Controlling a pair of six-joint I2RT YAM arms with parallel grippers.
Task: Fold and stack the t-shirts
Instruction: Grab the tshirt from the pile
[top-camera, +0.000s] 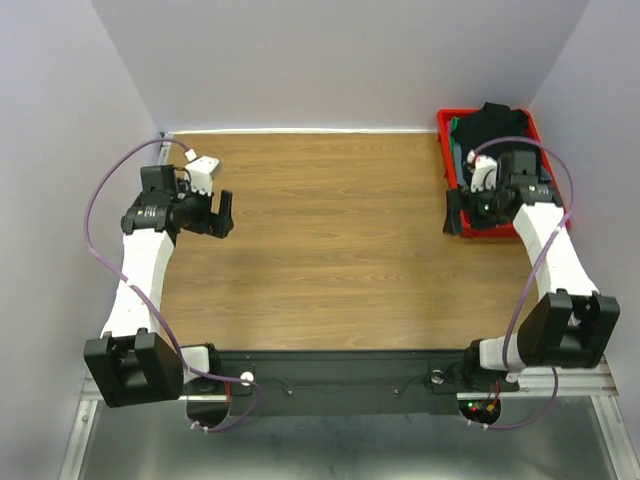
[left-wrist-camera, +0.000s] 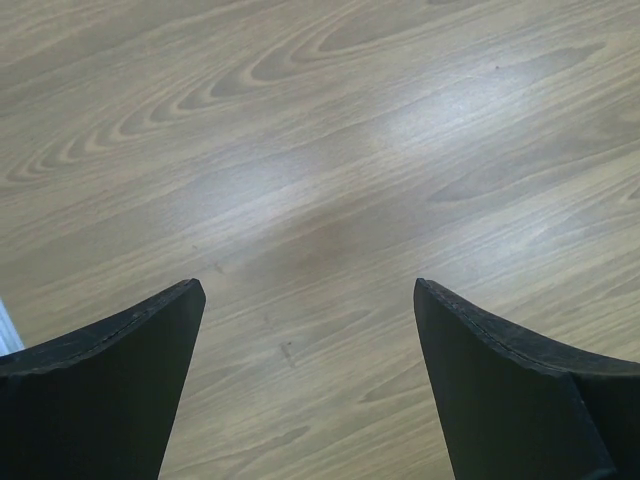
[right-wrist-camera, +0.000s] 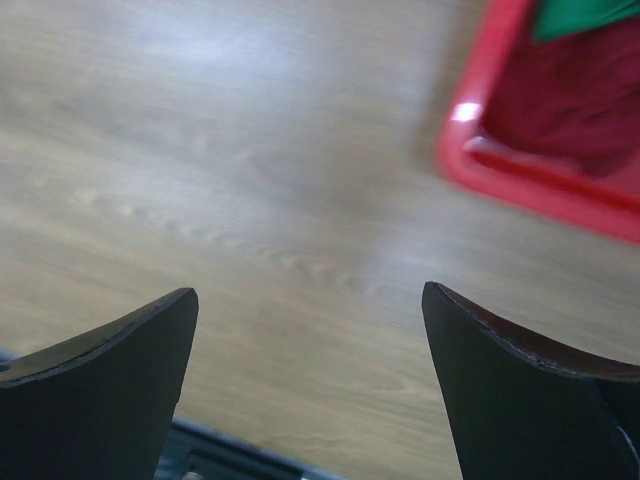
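The top view looks down from above the near edge over the whole counter (top-camera: 330, 250). Both wrist views sit close above it; the right one shares the far-right bin (right-wrist-camera: 480, 150).

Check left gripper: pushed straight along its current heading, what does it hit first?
Likely the bare wooden table: the open left gripper faces it with nothing in between. Depth unclear.
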